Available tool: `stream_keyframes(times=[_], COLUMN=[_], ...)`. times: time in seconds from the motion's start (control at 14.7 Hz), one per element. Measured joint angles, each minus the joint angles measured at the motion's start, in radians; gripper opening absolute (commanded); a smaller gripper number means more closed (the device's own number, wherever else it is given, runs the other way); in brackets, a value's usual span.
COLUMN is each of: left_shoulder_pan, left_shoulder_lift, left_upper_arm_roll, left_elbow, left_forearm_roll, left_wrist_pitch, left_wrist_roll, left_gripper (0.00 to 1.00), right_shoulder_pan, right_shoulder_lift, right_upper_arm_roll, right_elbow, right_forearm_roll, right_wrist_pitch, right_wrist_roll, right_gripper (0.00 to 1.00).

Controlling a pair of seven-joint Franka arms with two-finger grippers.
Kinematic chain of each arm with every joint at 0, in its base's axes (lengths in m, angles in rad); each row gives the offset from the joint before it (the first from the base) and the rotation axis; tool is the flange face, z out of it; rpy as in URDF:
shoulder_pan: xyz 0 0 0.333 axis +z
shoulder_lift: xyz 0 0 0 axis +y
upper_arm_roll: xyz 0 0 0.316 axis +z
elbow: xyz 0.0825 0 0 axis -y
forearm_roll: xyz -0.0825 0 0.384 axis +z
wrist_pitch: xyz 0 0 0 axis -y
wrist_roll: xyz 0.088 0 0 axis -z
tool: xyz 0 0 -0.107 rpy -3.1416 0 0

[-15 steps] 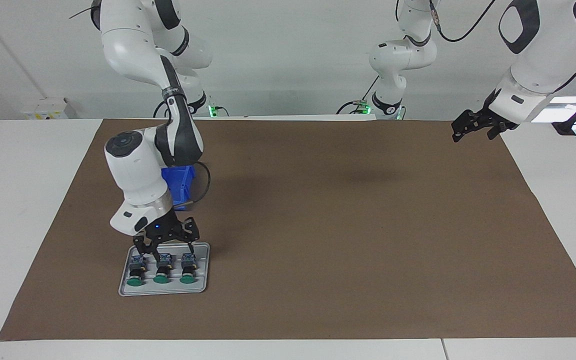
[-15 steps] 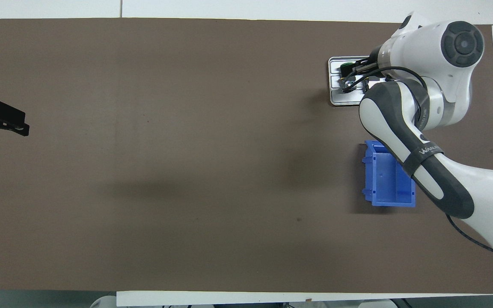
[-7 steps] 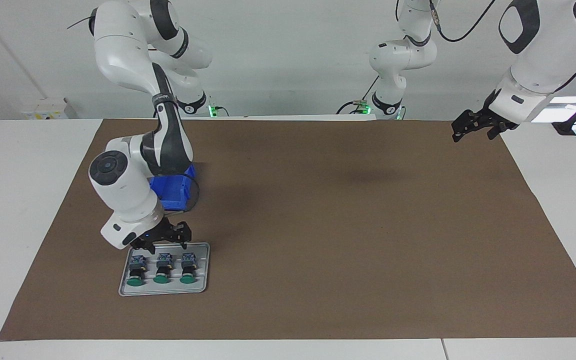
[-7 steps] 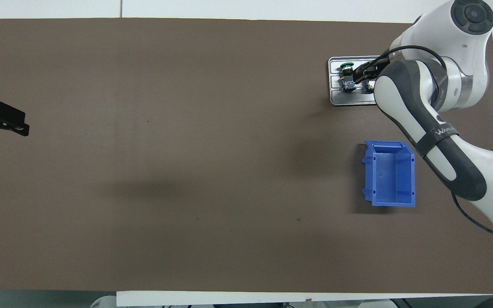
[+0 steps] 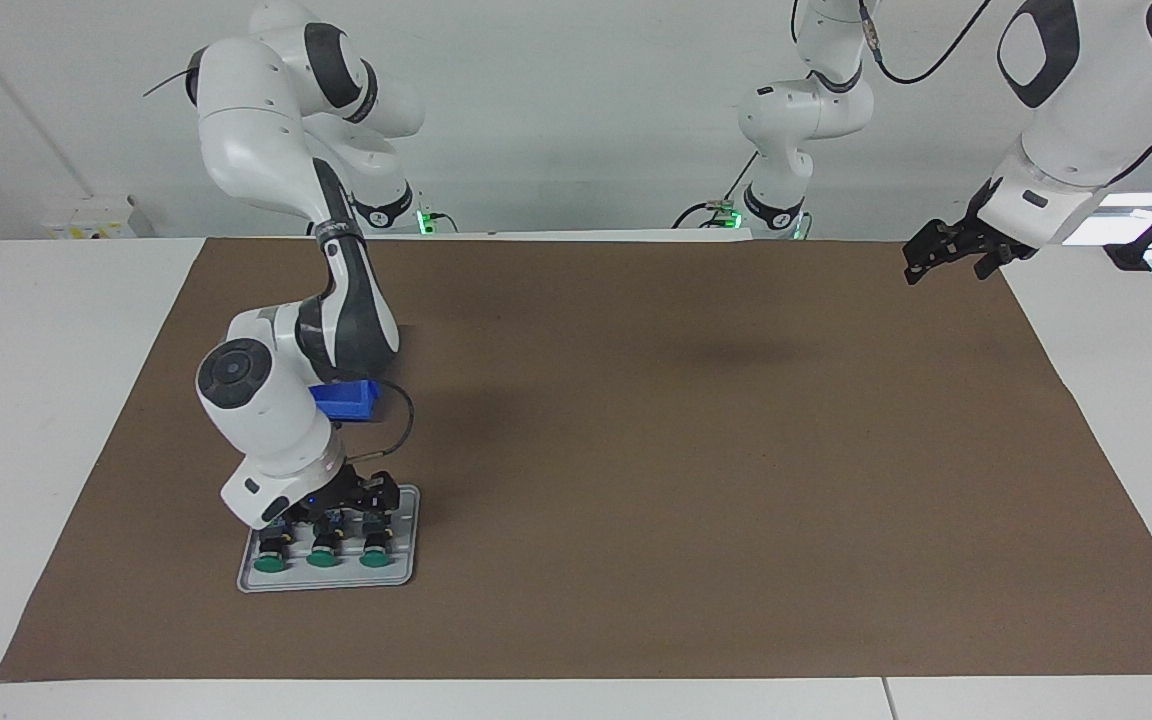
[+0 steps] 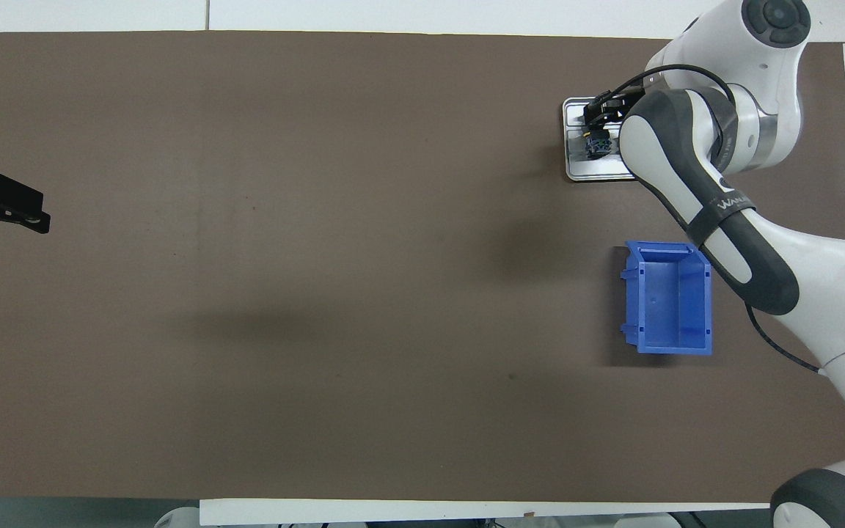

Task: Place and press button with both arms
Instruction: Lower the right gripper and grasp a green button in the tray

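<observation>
Three buttons (image 5: pixel 322 547), all lodged in the grey tray (image 5: pixel 404 572); none placed or pressed. Right tool (image 5: pixel 341 503), spread, is lowered onto the tray's buttons, none seen pinched; left tool (image 5: pixel 941 256), spread, is parked well apart from the tray.

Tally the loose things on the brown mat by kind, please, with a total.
Green buttons: 3, in a row on the tray
Grey tray: 1
Blue bin: 1
Total: 5
</observation>
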Motion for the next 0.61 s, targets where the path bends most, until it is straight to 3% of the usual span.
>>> stream_keyframes(times=[0.34,0.61], left_shoulder_pan=[0.0,0.0], left_shoulder_lift=[0.0,0.0], left_upper_arm_roll=[0.0,0.0], left_elbow=[0.0,0.0], left_forearm_roll=[0.0,0.0], left_wrist_pitch=[0.0,0.0], left_wrist_roll=[0.0,0.0], left_gripper=[1.0,1.0], right_shoulder_pan=[0.049,0.05], right_shoulder_lift=[0.019,0.045], right_upper_arm_roll=[-0.001,-0.014], right_elbow=[0.016,0.013], right_forearm_roll=[-0.01,-0.095], right_wrist_pitch=[0.022,0.023], right_wrist_roll=[0.005,0.011], right_gripper=[0.89,0.89])
